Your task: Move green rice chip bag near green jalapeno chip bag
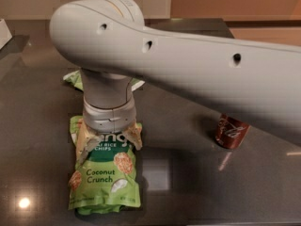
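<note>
The green rice chip bag [104, 175] lies flat on the dark table, its "Coconut Crunch" text facing up. My gripper [110, 140] points down onto the bag's top end. Its beige fingers [84, 145] are spread apart, one on each side of the "dang" oval, and touch the bag. The green jalapeno chip bag [73, 79] lies just behind the rice bag. My wrist hides most of it, so only its edges show to the left and right.
A brown cola can [231, 131] stands on the table to the right. My large grey arm [197, 74] crosses the upper right of the view. A white object [3, 32] sits at the far left edge.
</note>
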Controlling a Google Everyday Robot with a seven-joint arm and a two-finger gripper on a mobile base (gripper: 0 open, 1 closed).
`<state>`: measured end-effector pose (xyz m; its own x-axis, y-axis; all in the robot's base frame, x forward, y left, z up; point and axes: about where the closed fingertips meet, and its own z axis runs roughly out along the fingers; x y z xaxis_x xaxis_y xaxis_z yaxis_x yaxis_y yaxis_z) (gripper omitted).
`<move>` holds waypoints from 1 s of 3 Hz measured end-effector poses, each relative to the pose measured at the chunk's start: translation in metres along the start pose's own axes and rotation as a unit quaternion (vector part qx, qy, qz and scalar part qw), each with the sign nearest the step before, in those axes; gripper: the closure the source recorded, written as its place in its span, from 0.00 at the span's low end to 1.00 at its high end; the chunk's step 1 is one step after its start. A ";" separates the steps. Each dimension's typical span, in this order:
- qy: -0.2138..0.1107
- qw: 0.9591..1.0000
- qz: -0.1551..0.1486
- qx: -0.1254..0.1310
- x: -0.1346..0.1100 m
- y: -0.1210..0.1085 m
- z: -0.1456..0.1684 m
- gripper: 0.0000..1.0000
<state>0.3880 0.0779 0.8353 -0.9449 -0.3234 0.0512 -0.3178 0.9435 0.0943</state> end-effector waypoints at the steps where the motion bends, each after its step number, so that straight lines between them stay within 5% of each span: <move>1: -0.011 1.000 0.009 0.004 0.001 -0.009 -0.011 0.63; 2: -0.041 0.999 0.003 0.004 -0.005 -0.027 -0.034 0.87; 3: -0.077 0.997 -0.024 0.004 -0.019 -0.046 -0.063 1.00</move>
<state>0.4258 0.0363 0.8923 -0.9289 -0.3544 -0.1072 -0.3636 0.9277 0.0842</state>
